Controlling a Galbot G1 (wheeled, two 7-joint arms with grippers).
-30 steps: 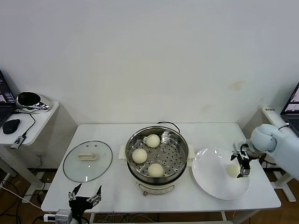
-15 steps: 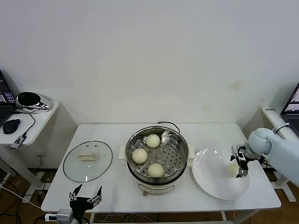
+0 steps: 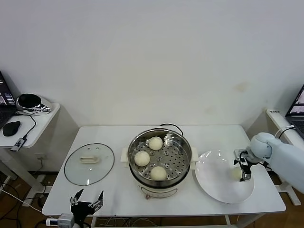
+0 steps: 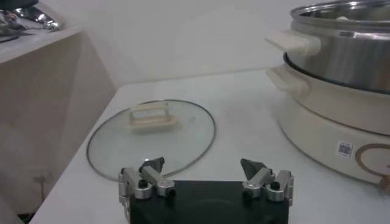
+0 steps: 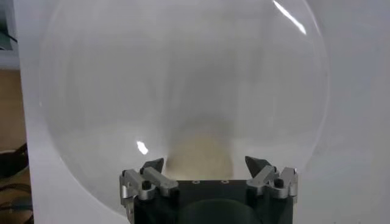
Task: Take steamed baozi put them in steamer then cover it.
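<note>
Left gripper (image 3: 86, 201): it hangs well above the near edge of the counter (image 3: 118, 192), just in front of the lid. Its jaws are wide open and hold nothing. This arm looks like it is waiting.

Cover (image 3: 89, 163): the round glass lid lies flat on the counter, to the left of the pot. Its cream handle (image 4: 148, 115) faces up. Glass is hard, slippery and can break, so my guess is the handle is the best place to hold it.

Steamer (image 3: 159, 156): the shiny pot sits in the middle of the counter on its cream base. It has no lid on. Three buns (image 3: 142, 158) rest on the tray with holes, a little apart from each other.

Plate (image 3: 216, 183): a flat white plate lies just to the right of the pot.

Last bun (image 3: 236, 173): one steamed baozi sits on the right side of the plate. It looks soft and light. I think a hard squeeze would squash it, so a gentle hold on its two round sides is best.

Right gripper (image 3: 243, 166): it is right over the last bun, pointing down. Its jaws are wide, one on each side of the bun (image 5: 200, 156). It has not closed on the bun yet.
</note>
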